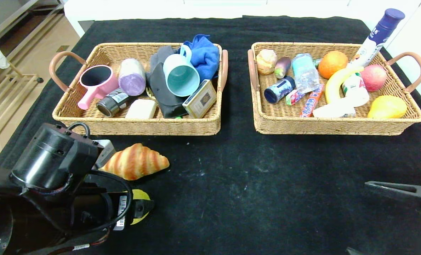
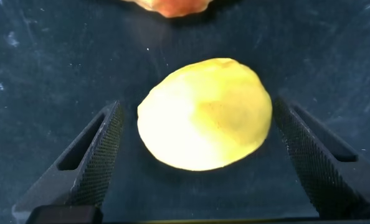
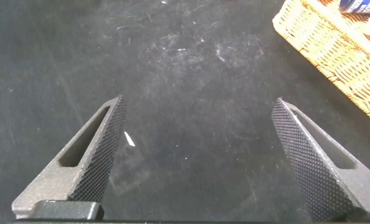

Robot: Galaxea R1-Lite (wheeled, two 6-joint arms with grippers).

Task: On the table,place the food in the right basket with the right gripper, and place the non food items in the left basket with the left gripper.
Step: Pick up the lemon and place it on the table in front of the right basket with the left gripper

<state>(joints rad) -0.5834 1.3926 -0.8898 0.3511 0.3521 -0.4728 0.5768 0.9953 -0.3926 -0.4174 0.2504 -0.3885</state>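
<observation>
A yellow lemon [image 2: 203, 115] lies on the black table cloth [image 1: 252, 184] near the front left. In the head view only slivers of it [image 1: 139, 195] show under my left arm. My left gripper [image 2: 196, 106] is open, one finger on each side of the lemon, not touching it. A golden croissant [image 1: 136, 161] lies just beyond it, in front of the left basket [image 1: 136, 125]. My right gripper [image 3: 199, 101] is open and empty over bare cloth at the front right [image 1: 398, 187]. The right basket [image 1: 337, 125] stands at the back right.
The left basket holds a pale blue mug [image 1: 180, 73], a purple roll [image 1: 131, 77], a cream card box [image 1: 200, 98], a pink mug and cloths. The right basket holds a water bottle [image 1: 304, 73], fruit and packets. A corner of the right basket [image 3: 334, 50] shows in the right wrist view.
</observation>
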